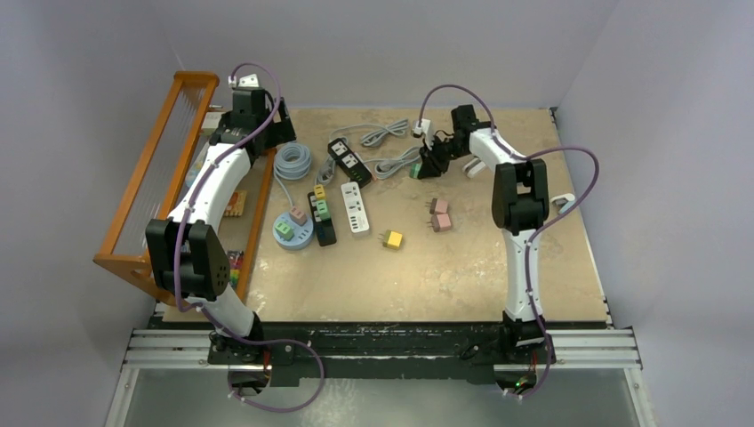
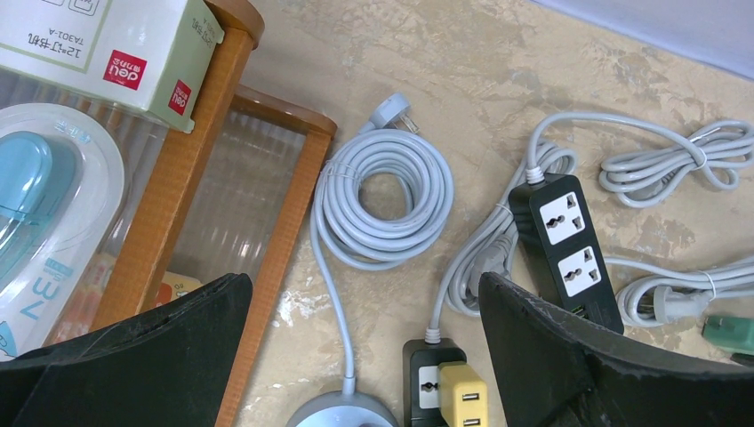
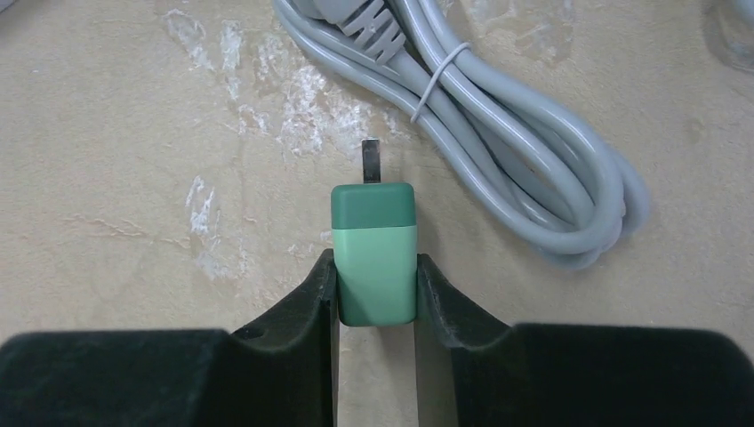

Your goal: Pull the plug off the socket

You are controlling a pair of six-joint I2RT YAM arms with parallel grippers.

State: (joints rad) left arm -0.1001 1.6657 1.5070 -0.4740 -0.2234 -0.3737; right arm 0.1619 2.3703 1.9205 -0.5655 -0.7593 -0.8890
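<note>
Clamping is seen at the right gripper point(image 3: 375, 271) on a green plug point(image 3: 373, 222), prong point(image 3: 371, 160) bare; left gripper point(image 2: 364, 347) is spread wide.

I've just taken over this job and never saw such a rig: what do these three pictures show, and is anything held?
Two white robot arms are bolted at the near edge of the table. The wide picture looks down from above and behind them. The other two come from a camera on each wrist, so the black shapes at the bottom are that arm's own fingers. On the table lie a black power strip, a white power strip, grey cables, a yellow plug and two pink plugs. The left pincer is open and empty, over a coiled grey cable. The right pincer is shut on a green plug, its prong bare, in no socket.
</note>
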